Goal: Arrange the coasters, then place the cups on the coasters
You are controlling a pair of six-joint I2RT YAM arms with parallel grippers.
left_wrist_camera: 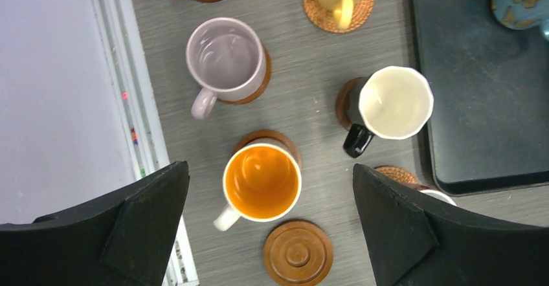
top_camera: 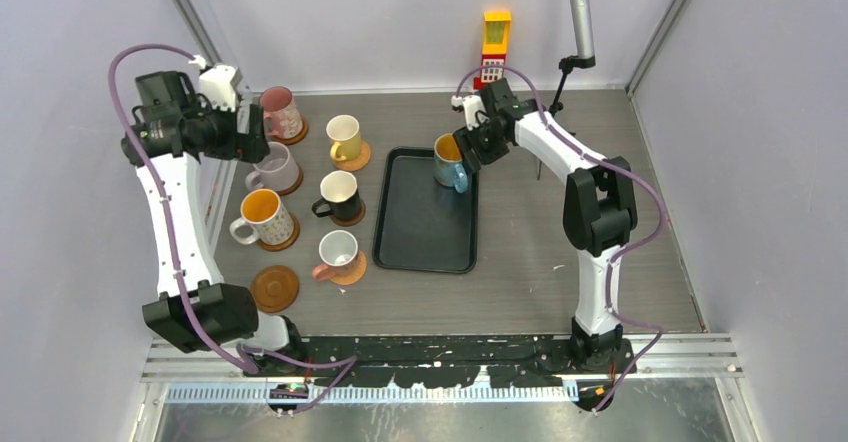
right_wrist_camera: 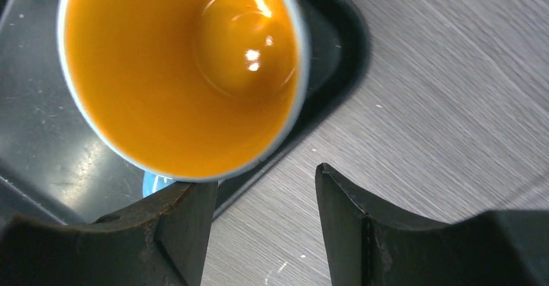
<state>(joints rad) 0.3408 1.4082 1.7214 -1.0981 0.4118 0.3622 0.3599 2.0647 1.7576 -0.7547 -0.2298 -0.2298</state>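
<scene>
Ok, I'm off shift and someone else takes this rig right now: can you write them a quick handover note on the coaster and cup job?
Left claw: wide open, empty, above the mugs on the left.
Right claw: open, nothing between its fingers, right beside the blue mug at the tray's far right corner.
Done: six mugs on coasters: pink, yellow, lilac, black, patterned, salmon.
To do: blue mug onto the bare coaster at front left.

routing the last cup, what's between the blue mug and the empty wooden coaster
Top view: the salmon ceramic mug and part of the black rectangular tray lie between the blue orange-lined mug and the bare round wooden coaster.
</scene>
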